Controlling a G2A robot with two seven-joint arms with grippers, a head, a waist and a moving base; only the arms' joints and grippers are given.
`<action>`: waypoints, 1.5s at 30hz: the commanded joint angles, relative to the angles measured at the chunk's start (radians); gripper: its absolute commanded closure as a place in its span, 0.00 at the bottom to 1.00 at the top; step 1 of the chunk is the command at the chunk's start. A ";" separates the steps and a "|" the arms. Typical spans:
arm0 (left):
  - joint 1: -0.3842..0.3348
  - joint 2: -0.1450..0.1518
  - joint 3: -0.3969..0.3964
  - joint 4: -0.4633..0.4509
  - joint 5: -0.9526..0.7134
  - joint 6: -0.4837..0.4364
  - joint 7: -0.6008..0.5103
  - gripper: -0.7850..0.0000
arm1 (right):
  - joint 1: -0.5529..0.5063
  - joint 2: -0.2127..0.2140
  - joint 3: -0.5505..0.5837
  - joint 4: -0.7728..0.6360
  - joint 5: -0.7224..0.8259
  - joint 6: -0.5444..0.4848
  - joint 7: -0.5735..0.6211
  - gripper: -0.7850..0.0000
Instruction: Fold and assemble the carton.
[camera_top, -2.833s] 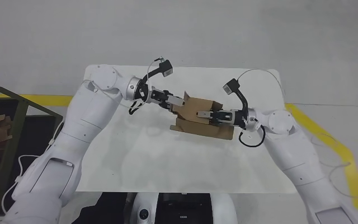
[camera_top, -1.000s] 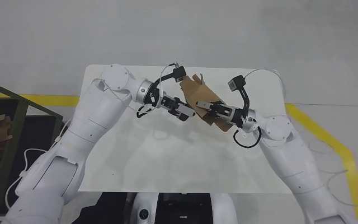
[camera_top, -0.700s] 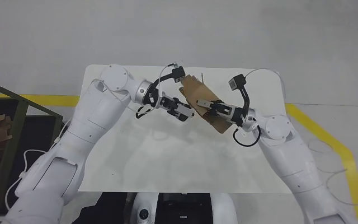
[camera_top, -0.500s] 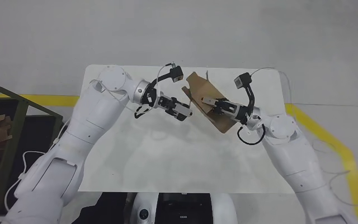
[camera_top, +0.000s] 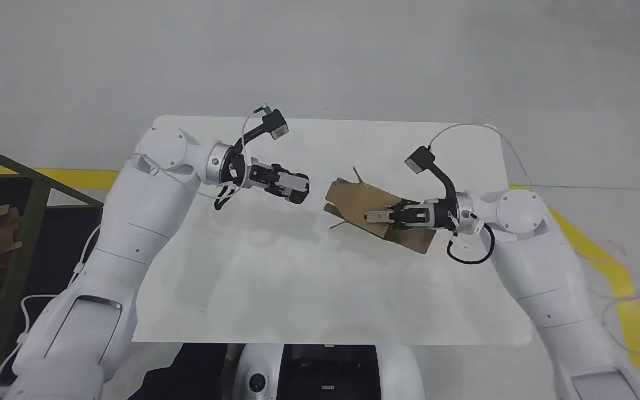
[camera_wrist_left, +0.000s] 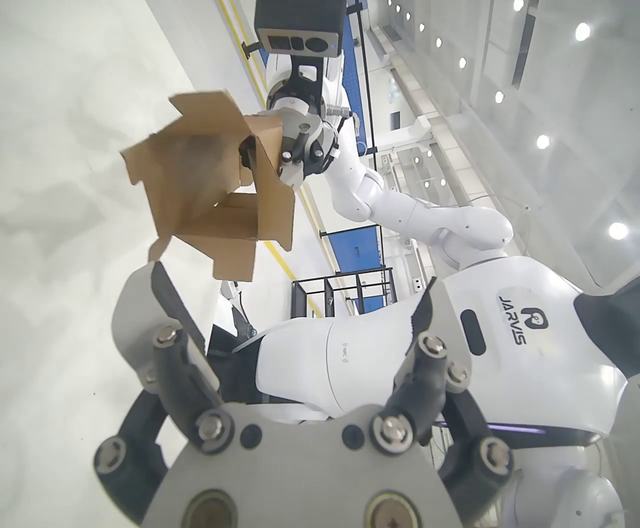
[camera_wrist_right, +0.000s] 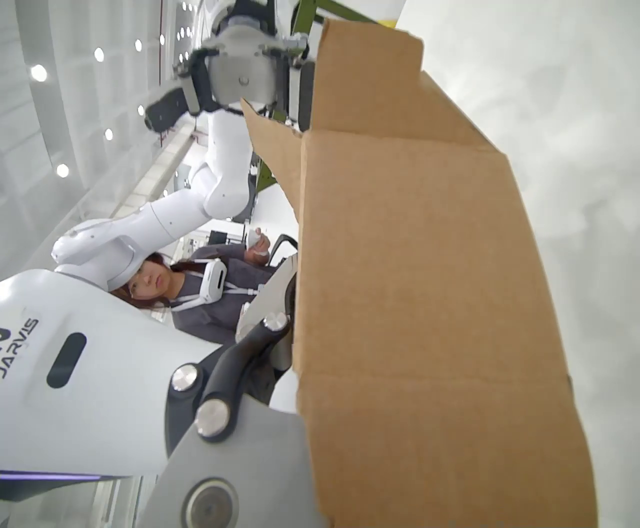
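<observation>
My top camera sits above the arms and looks steeply down on the white worktop (camera_top: 300, 290) from some way off, with both arms in frame. The left wrist camera sits just behind the left gripper (camera_wrist_left: 290, 282) and looks along its fingers, across to the carton (camera_wrist_left: 210, 200) and the right gripper (camera_wrist_left: 267, 157) beyond. The right wrist camera is close against the carton's wall, facing back toward the left arm. All three views share the carton.
</observation>
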 joint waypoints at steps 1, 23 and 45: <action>0.014 0.006 -0.012 -0.013 0.010 -0.005 0.005 0.00 | 0.019 0.000 -0.005 0.012 0.008 0.000 0.034 1.00; 0.083 0.042 -0.046 -0.105 0.072 -0.058 0.058 0.00 | 0.140 -0.003 -0.050 0.066 0.038 0.046 0.132 1.00; 0.050 0.035 0.003 0.106 0.104 0.004 0.107 0.00 | 0.140 -0.003 -0.050 0.066 0.038 0.046 0.132 1.00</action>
